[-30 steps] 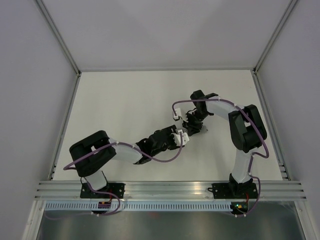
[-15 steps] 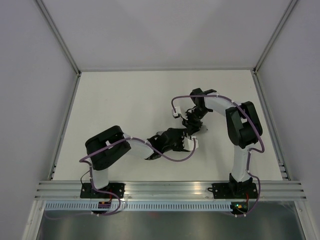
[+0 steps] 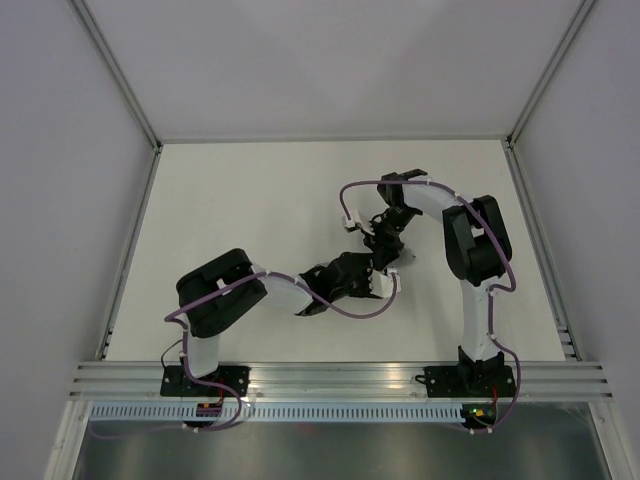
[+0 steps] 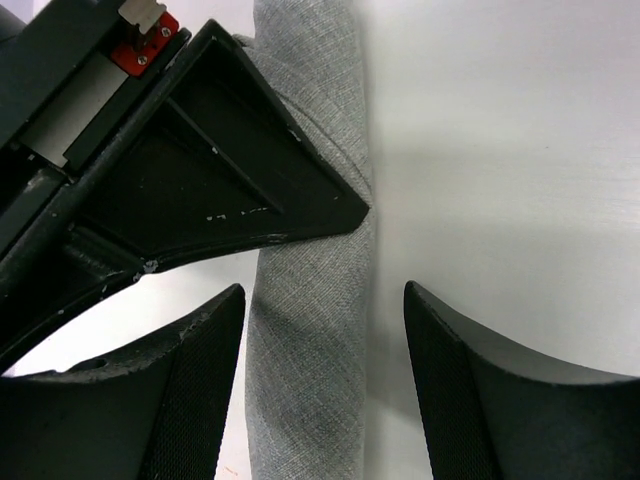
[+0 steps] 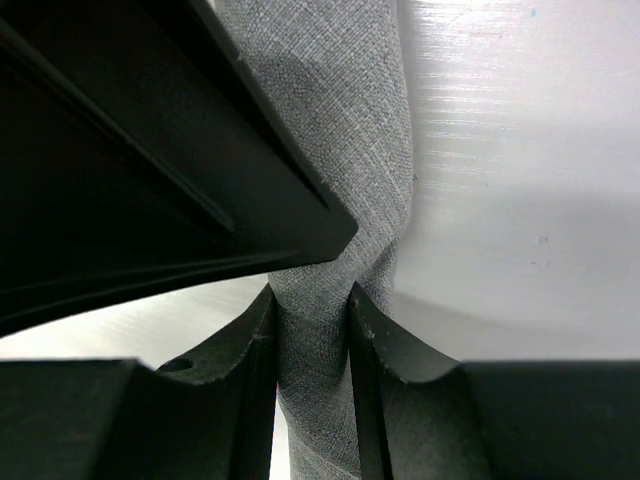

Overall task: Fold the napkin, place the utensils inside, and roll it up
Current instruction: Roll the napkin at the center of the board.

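Looking through the wrist views: right hand (image 5: 310, 300) pinches the rolled napkin (image 5: 340, 120), left hand (image 4: 322, 292) straddles it open.

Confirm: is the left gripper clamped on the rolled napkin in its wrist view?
No, the left gripper stands open astride the napkin, with bare table showing between the roll and one jaw.

Napkin (image 4: 312, 360) lies on the table (image 4: 500, 150), between the left fingers (image 4: 190, 400) and right fingers (image 5: 400, 355)
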Action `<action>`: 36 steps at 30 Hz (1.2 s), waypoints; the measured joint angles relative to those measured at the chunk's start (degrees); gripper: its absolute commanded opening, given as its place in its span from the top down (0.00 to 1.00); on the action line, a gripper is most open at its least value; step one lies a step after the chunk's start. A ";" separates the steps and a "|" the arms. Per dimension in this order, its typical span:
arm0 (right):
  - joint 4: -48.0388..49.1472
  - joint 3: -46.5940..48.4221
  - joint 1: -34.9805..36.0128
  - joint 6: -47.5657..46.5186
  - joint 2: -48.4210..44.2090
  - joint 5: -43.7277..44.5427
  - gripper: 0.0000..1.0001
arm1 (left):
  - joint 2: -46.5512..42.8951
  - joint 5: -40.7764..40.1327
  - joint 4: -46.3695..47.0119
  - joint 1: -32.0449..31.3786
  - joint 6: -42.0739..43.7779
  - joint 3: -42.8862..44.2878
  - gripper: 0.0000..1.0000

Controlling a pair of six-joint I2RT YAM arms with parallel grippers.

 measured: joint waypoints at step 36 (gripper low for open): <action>14.58 11.58 -14.64 29.66 -2.69 -4.37 0.27 | 8.31 -0.55 -25.42 3.02 -26.53 21.86 0.79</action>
